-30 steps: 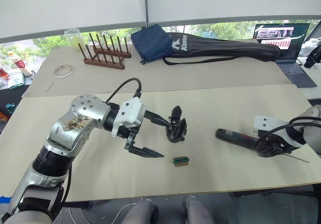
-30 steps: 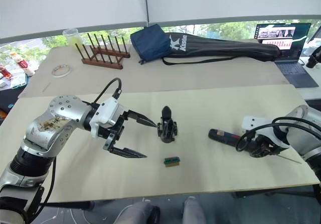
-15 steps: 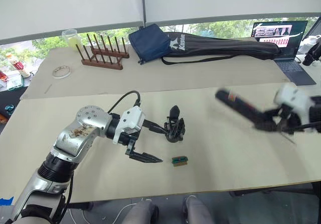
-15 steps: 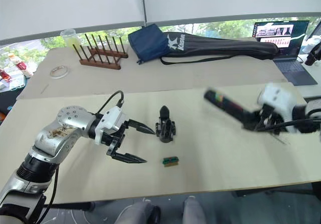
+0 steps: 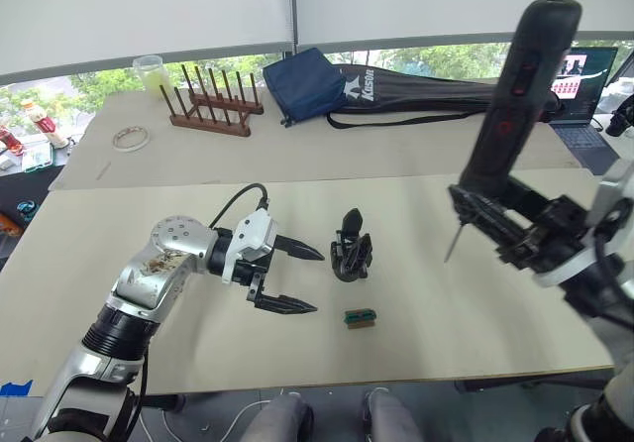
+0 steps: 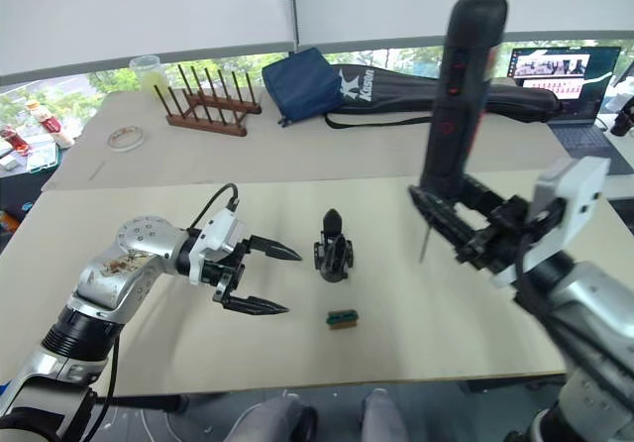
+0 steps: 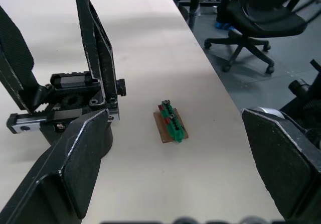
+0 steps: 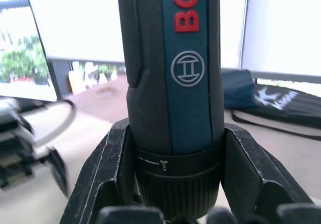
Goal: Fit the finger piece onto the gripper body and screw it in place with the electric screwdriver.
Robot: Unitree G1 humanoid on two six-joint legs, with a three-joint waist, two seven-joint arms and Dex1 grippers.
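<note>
Black electric screwdriver (image 5: 515,95) stands upright, clamped in right pincer (image 5: 515,226).

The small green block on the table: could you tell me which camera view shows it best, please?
The left wrist view: the green block lies between the open left gripper fingers, its brown base and red parts visible. Both eye views show it merely as a speck in front of the gripper body.

head stereo pair looks down; wrist cameras sit close along claws.

bright window daylight, soft shadows, some motion blur.
</note>
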